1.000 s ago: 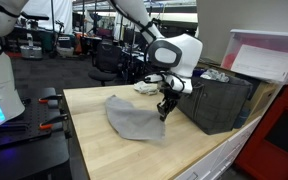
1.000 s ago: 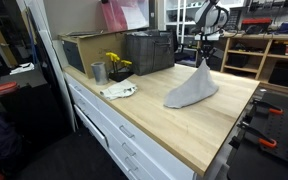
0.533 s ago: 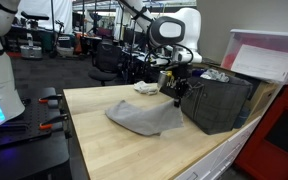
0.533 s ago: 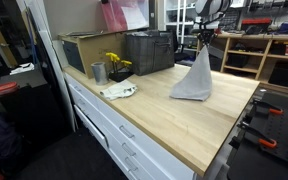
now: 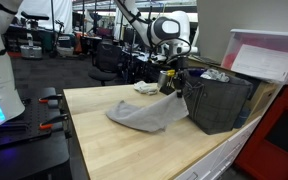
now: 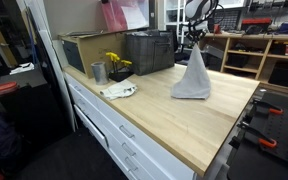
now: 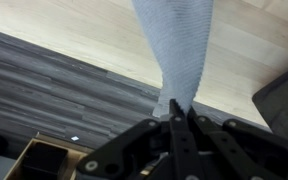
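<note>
While claw (image 7: pixel 174 108) pinches grey cloth (image 6: pixel 192 78) corner, hem seemingly rests on wooden table (image 6: pixel 174 135).

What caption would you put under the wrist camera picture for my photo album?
Shut gripper pinching a grey cloth by its tip, with the wooden table beneath.

- One grey cloth (image 6: pixel 192 78), a single piece of fabric.
- One robot arm (image 5: pixel 170 28), white, carrying one gripper (image 7: pixel 176 110) with two dark fingers.
- One wooden worktop (image 6: pixel 174 125) running the length of the bench.
- One dark fabric bag (image 6: pixel 149 52) at the back.
- One cardboard box (image 6: pixel 84 48) next to it.
- One metal cup (image 6: pixel 99 72).
- One bunch of yellow and black things; they are too small for me to count.
- One white rag (image 6: pixel 119 91), crumpled.
- One pale storage tub (image 5: pixel 267 62), just beyond the bag.
</note>
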### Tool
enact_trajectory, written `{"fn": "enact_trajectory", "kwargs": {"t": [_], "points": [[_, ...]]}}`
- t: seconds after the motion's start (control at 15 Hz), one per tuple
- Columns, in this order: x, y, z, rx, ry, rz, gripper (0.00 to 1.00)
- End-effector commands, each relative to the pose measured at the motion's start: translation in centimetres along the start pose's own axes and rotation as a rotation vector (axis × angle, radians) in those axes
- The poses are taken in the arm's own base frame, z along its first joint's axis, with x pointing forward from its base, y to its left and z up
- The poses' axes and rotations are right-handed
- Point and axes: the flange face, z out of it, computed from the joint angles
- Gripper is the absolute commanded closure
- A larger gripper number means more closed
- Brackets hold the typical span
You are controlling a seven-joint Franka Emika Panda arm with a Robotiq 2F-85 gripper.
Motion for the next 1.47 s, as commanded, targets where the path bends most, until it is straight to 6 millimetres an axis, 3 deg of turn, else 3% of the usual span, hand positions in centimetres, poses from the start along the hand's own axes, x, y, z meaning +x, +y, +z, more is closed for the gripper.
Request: {"fn": "enact_trajectory", "kwargs": {"t": [0.0, 0.07, 0.2, 0.47, 0.73, 1.0, 1.4], "points": [[0.4, -2.2, -1.1, 0.020, 0.016, -0.014, 0.99], [0.3, -2.6, -1.2, 0.024, 0.011, -0.016, 0.71], [0.3, -3.1, -1.4, 0.026, 0.023, -0.022, 0.64], [0.4, -1.9, -1.4, 0.015, 0.054, -0.018, 0.34], [-0.7, 0.0, -1.0, 0.049, -0.084, -0.010, 0.04], [-3.9, 1.3, 0.2, 0.132, -0.294, -0.009, 0.00], [-10.9, 0.0, 2.7, 0.211, -0.502, -0.147, 0.00]]}}
